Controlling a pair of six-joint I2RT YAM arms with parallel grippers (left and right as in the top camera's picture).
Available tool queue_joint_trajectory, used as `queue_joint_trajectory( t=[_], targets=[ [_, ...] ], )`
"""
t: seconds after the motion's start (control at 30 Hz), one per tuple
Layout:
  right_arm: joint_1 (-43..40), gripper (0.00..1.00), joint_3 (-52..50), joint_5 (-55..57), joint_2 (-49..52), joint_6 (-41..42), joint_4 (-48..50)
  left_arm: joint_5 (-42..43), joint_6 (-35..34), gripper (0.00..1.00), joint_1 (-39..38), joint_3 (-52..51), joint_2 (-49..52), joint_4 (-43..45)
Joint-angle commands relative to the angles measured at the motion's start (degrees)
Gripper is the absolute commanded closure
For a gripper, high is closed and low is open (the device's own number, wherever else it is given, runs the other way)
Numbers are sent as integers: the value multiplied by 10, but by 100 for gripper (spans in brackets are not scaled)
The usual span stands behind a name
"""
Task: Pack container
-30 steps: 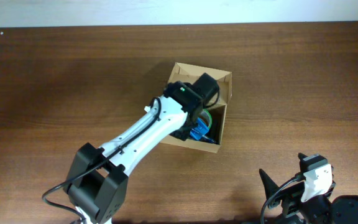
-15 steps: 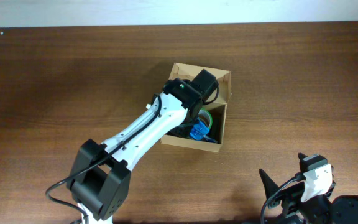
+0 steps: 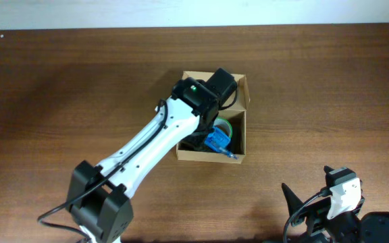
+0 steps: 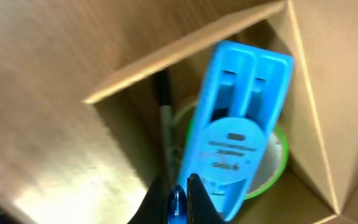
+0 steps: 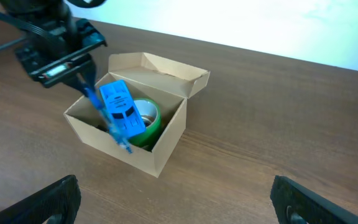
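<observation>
The overhead camera looks straight down from high above the dark brown wooden table (image 3: 329, 88), taking in most of its top. The left wrist camera sits very near, peering into the open tan cardboard box (image 4: 316, 74). The right wrist camera sits low and farther off, facing across the table. All three share the box and the flat blue plastic case (image 5: 120, 109).

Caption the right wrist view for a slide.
Left gripper holds a blue pen tilted over the open box, where a green roll already sits.
</observation>
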Motion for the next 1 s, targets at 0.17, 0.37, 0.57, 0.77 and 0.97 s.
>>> queue_joint_trajectory(
  t=[0.17, 0.37, 0.57, 0.77, 0.97],
  targets=[
    [-3, 1, -1, 7, -2, 5, 2, -51, 9, 98, 0, 2, -19, -22],
    [-3, 1, -1, 7, -2, 5, 2, -75, 2, 98, 0, 2, -19, -9],
    [-3, 1, -1, 7, -2, 5, 2, -100, -22, 98, 0, 2, -19, 2],
    [-3, 1, -1, 7, -2, 5, 2, -127, -21, 98, 0, 2, -18, 2],
    [-3, 1, -1, 7, -2, 5, 2, -146, -22, 98, 0, 1, -8, 11]
  ],
)
